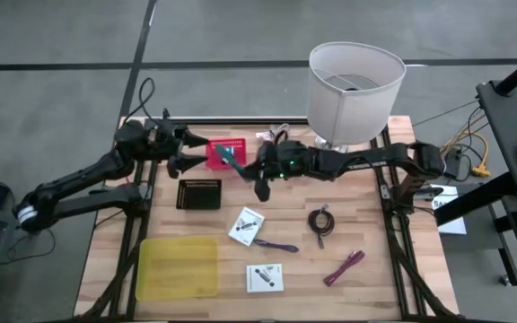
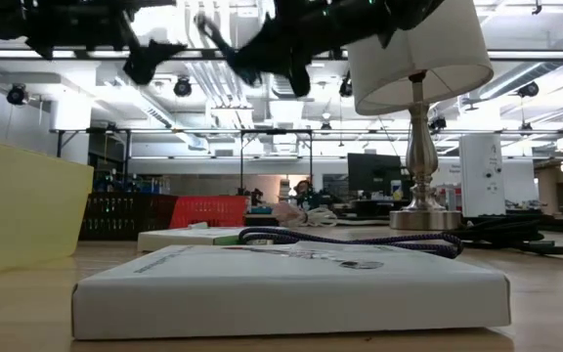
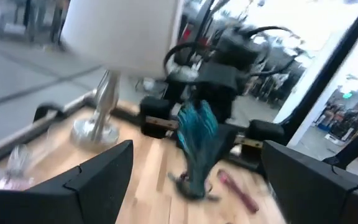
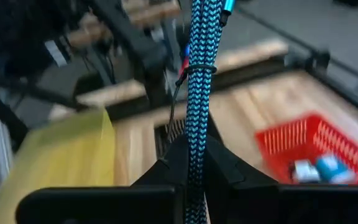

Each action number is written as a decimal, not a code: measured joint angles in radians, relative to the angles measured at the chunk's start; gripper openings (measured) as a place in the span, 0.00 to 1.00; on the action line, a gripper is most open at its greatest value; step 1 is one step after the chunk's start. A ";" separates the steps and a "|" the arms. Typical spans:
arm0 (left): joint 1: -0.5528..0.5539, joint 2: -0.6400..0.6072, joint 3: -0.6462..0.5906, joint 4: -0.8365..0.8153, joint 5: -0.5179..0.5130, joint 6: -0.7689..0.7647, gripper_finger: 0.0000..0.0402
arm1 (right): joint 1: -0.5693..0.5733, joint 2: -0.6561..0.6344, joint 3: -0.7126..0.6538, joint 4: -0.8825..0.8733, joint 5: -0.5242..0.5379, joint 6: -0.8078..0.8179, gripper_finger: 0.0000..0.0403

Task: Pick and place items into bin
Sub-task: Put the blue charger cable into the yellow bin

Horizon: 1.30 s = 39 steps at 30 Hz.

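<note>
Lamp (image 1: 355,90): big white shade at the far edge, close behind the right arm; not a task item, but it crowds any swing to the far side.
Yellow bin (image 1: 179,266): near-left corner, well apart from both grippers.
Red basket (image 1: 225,153): far centre, between the two grippers; small items already lie in it in the right wrist view.
Black basket (image 1: 199,193): just near of the red one.
Right gripper (image 1: 260,172): clenched on the teal braided cable (image 4: 199,93), just right of the red basket.
Cable axis: runs lengthwise out from between the fingers, free end toward the red basket.
Key relation: red basket lies immediately left of the held cable; judged a short move over the rim.
Left gripper (image 1: 189,151): fingers spread, grasping nothing, at the basket's left side, facing the right gripper.
Obstruction risk: left fingers near the drop path.
Table items: white cards (image 1: 247,225), purple cable (image 1: 275,244), black coiled cable (image 1: 321,222), magenta stick (image 1: 345,266), all nearer, untouched.
</note>
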 joint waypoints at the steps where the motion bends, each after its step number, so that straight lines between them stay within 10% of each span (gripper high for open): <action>1: 0.000 -0.005 0.000 0.042 0.001 -0.018 0.84 | -0.003 -0.005 -0.001 0.029 0.000 0.000 0.03; 25: -0.098 0.321 0.057 0.502 -0.047 -0.135 0.80 | -0.002 -0.009 0.001 0.141 0.020 0.008 0.03; 39: -0.103 0.360 0.079 0.501 -0.047 -0.108 0.16 | -0.003 -0.008 0.002 0.141 0.030 0.008 0.03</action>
